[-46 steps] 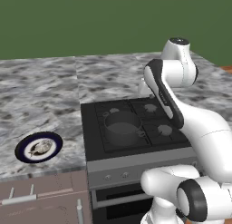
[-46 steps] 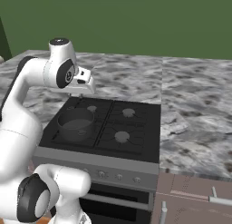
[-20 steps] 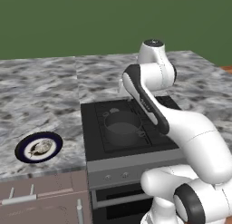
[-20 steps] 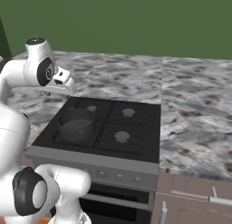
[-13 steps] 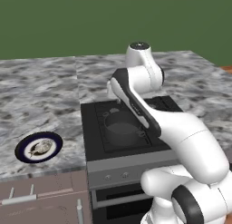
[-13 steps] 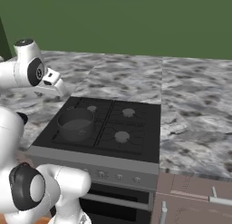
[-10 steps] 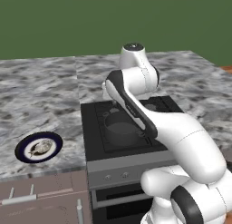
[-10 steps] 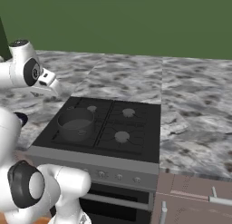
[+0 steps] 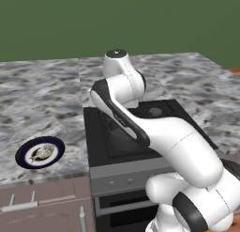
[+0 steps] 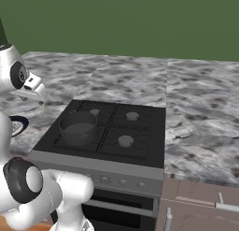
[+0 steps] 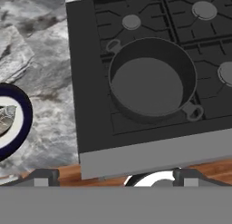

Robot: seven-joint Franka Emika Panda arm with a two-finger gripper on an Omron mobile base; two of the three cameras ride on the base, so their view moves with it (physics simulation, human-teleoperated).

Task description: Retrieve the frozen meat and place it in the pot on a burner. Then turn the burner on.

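My gripper (image 11: 116,175) hangs high over the front edge of the stove, jaws spread wide, nothing between the fingertips (image 11: 43,177). Below me in the hand view the pot (image 11: 152,80) sits on a front burner of the black cooktop (image 11: 88,73), empty, its two small handles pointing to opposite corners. From the right base view the pot (image 10: 78,127) is on the front left burner; the other three burners show bare pale caps, e.g. the front right one (image 10: 125,140). Frozen meat (image 9: 41,152): pale mottled lump lying on the dark-blue-rimmed plate (image 9: 24,159), which rests on the marbled grey counter (image 9: 42,104) left of the stove, well apart from the pot. In the hand view the plate (image 11: 21,123) is cut off by the left edge, the lump's grey edge (image 11: 7,116) just visible on it. Stove knobs (image 10: 113,181) line the front panel.
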